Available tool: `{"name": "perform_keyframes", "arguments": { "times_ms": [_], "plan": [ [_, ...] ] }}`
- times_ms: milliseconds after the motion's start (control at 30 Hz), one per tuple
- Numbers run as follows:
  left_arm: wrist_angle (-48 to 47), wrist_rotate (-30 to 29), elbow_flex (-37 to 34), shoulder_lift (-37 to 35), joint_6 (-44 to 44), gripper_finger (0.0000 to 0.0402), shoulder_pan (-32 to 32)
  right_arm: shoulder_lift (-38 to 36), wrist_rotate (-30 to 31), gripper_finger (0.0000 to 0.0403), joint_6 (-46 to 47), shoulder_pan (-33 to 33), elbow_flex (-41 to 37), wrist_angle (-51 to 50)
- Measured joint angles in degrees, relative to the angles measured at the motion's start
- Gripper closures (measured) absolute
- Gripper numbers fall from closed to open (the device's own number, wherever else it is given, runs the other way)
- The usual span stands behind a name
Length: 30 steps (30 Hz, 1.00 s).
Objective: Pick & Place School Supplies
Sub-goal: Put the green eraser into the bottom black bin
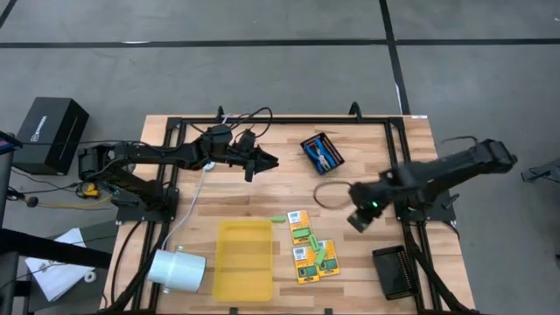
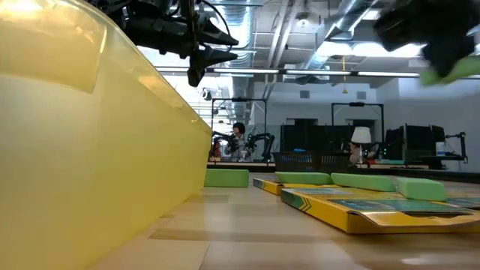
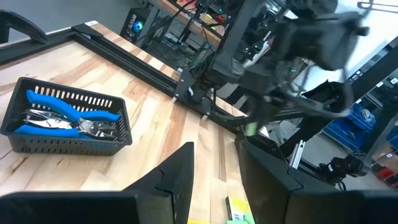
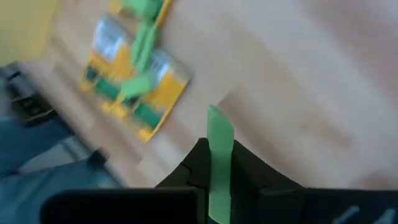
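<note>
A bright green stick (image 4: 219, 163) is seen clamped between the fingers of the right gripper (image 1: 360, 217), which is held above the table (image 1: 367, 262) at about four o'clock from the table's centre, just right of the crayon boxes. Three yellow-and-green crayon boxes (image 1: 309, 248) are laid flat at roughly five o'clock, with more green sticks (image 1: 327, 256) resting across them and one stick (image 1: 277, 219) lying beside the yellow tray (image 1: 243, 260), which is placed at six o'clock. Blue-handled pliers (image 3: 68, 116) are held in a black mesh tray (image 1: 322, 152) at about one o'clock. A second black mesh tray (image 1: 395, 271) is set near the right front corner; its contents cannot be made out. The left gripper (image 1: 262, 162) is poised above the table at eleven o'clock, its fingers parted with nothing between them.
</note>
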Motion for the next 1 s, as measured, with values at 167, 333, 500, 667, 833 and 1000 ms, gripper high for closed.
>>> {"name": "perform_keyframes", "arguments": {
  "times_ms": [167,333,500,667,833,1000],
  "plan": [
    [0.46,0.0,0.0,0.0,0.2,0.028,0.0,-1.94,-0.07,0.038,13.91,11.82,0.0,-2.94],
    [0.71,-0.02,0.0,0.0,0.84,0.028,0.0,-0.41,-0.14,0.038,24.5,22.56,0.0,-3.41],
    [1.01,-0.02,0.0,0.0,0.96,0.028,0.0,2.81,0.03,0.038,34.22,31.36,0.0,-2.17],
    [1.34,-0.04,0.0,0.0,1.22,0.028,0.0,7.17,1.34,0.038,42.93,37.96,0.0,4.4],
    [1.6,-0.04,0.0,0.0,1.27,0.028,0.0,13.79,2.87,0.038,50.25,42.52,0.0,10.5],
    [2.02,-0.04,0.0,0.0,1.26,0.028,0.0,18.73,2.98,0.038,54.5,43.92,-0.02,14.28]
  ]
}}
